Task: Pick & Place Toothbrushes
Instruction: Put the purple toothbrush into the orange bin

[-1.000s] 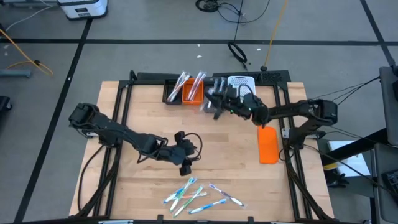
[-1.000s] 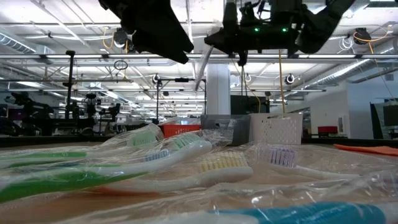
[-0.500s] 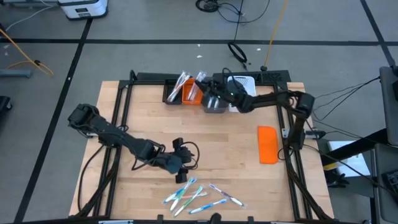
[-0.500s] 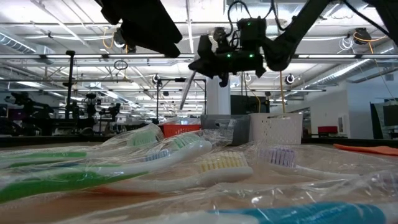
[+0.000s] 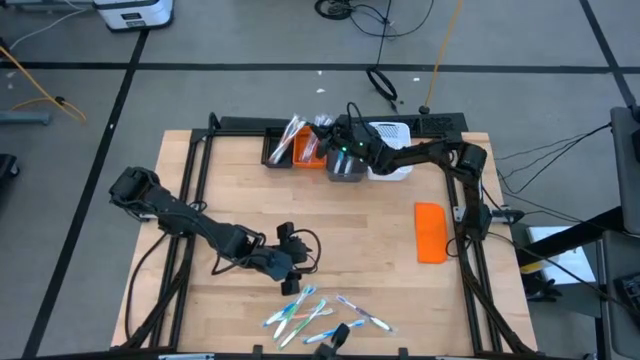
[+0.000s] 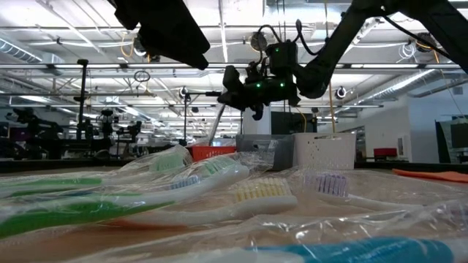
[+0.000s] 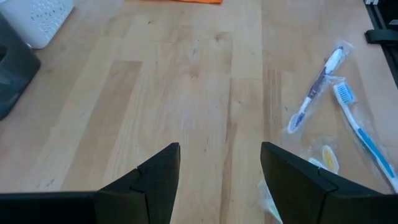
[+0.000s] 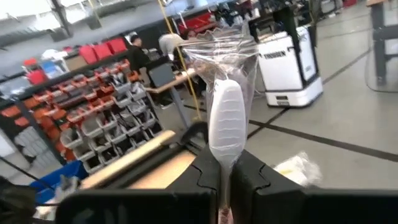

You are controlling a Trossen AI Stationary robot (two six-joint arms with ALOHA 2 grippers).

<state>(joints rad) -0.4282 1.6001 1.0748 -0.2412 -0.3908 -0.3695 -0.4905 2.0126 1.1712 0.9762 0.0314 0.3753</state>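
The left gripper (image 5: 292, 284), jaws apart and empty, hovers just beside the loose toothbrushes (image 5: 325, 314) at the table's near edge. At the far edge, the right gripper (image 5: 328, 135) is clamped on a wrapped toothbrush (image 8: 227, 127) over the bins (image 5: 300, 148), which already hold a few; most of the job seems left.

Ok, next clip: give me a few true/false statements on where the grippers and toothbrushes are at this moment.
1. The right gripper is shut on a wrapped toothbrush. True.
2. The left gripper holds a toothbrush. False: it is open and empty, just above the loose toothbrushes.
3. The orange bin holds toothbrushes. True.
4. The orange block lies inside the white bin. False: it lies on the table near the right edge.
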